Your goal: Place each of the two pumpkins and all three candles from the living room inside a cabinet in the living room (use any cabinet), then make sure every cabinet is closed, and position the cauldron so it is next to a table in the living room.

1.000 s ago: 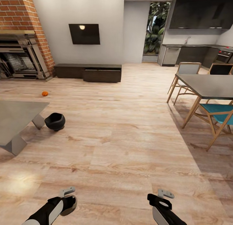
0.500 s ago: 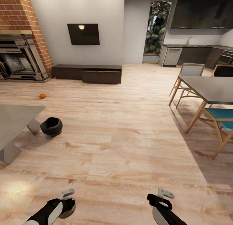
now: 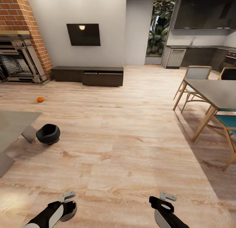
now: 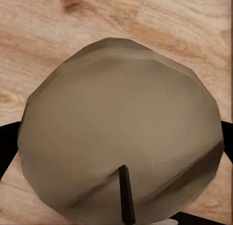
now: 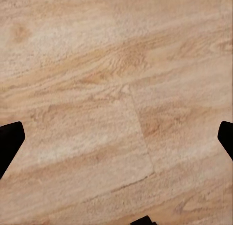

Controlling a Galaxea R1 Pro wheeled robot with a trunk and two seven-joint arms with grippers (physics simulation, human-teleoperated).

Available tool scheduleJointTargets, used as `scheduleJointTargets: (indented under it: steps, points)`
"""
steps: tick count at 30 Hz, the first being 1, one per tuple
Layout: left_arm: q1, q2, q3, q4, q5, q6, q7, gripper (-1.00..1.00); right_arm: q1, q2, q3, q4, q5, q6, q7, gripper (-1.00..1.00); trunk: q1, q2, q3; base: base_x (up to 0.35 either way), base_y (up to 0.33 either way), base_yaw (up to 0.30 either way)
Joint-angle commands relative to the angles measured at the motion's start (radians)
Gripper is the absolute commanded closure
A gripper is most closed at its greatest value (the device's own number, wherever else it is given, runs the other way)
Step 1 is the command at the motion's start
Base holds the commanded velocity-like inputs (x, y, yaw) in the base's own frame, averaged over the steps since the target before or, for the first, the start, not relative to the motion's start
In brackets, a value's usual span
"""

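Note:
One orange pumpkin (image 3: 40,99) lies on the wood floor in front of the fireplace. The black cauldron (image 3: 48,134) sits on the floor right beside the corner of the low grey table (image 3: 13,123) at the left edge. The long dark cabinet (image 3: 70,72) stands against the far wall, and one of its fronts (image 3: 102,79) is pulled out. My left gripper (image 3: 68,201) is low at the front, shut on a grey-beige candle (image 4: 121,137) with a dark wick. My right gripper (image 3: 165,200) hangs open over bare floor, its fingertips (image 5: 9,140) wide apart.
A brick fireplace (image 3: 19,57) fills the far left. A grey dining table (image 3: 216,92) with wooden chairs (image 3: 195,73) stands at the right. Dark kitchen units (image 3: 203,55) line the back right. Wide wood floor runs ahead to the cabinet.
The whole picture has shifted: the camera moved on, so table, cauldron and pumpkin slid toward the left edge. Both arms keep their pose, the left still holding the candle.

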Motion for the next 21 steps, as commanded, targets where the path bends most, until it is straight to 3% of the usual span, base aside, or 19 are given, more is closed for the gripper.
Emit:
scheduleJointTargets:
  steps: [1, 21]
  points:
    - [0.000, 0.001, -0.008, -0.003, 0.010, 0.005, 0.007, 1.00, -0.001, -0.002, 0.008, -0.002, -0.004, 0.006, -0.009, -1.00, 0.001, 0.000, -0.001, 0.319, 0.000, 0.000]
    - [0.000, 0.001, -0.009, -0.003, 0.010, 0.005, 0.007, 1.00, -0.001, -0.002, 0.008, -0.002, -0.004, 0.006, -0.009, -1.00, 0.001, 0.000, -0.001, 0.320, 0.000, 0.000]
